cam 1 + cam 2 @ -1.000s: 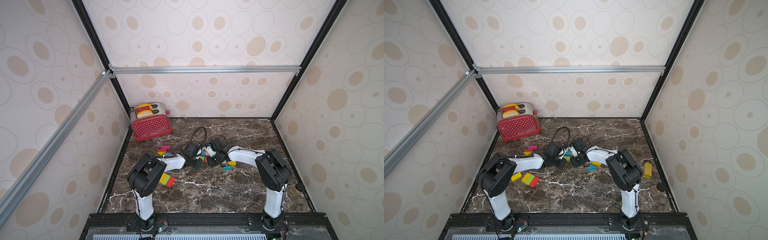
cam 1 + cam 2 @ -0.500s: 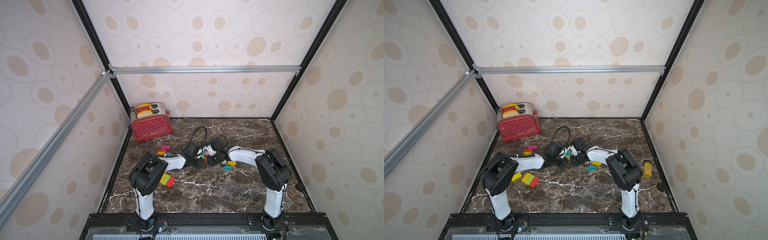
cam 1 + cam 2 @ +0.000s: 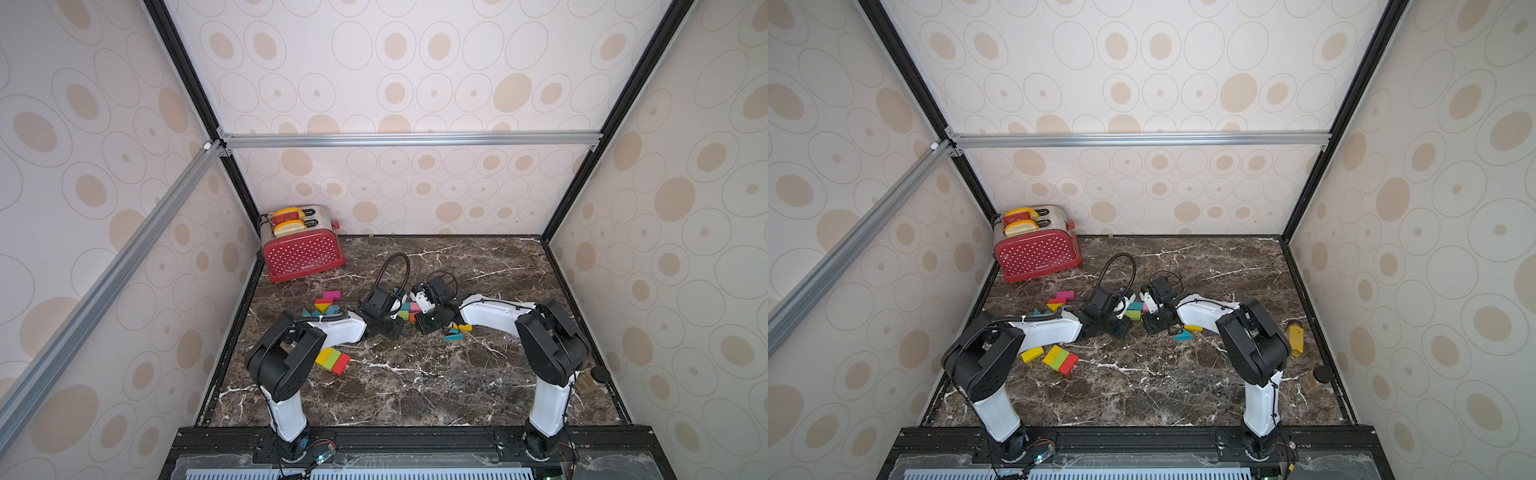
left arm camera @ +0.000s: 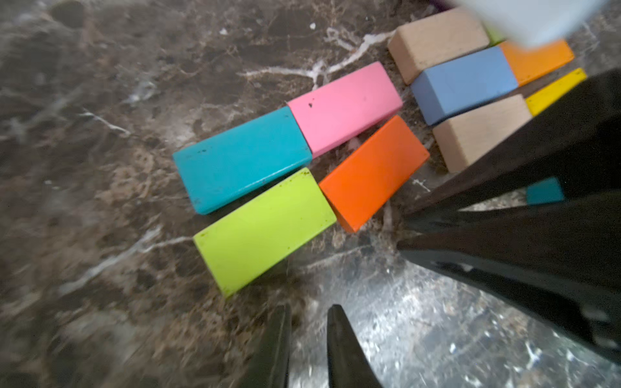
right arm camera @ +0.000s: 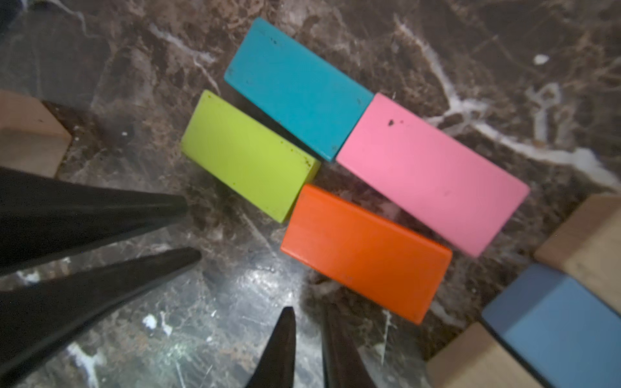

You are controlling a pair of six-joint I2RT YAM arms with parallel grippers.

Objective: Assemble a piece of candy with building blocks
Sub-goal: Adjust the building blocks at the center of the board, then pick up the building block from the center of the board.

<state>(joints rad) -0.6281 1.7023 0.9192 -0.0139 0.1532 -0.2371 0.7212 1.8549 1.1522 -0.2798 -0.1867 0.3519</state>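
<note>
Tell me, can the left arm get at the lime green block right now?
Probably yes. The left fingers sit just short of the lime green block, with only bare marble between; barely apart, they would need to widen first.

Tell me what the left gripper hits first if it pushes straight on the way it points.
Likely the lime-green block, just ahead of the left gripper; if it angles down, the table first.

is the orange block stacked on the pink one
No, the orange block lies flat on the table beside the pink block, with a narrow gap between them.
</note>
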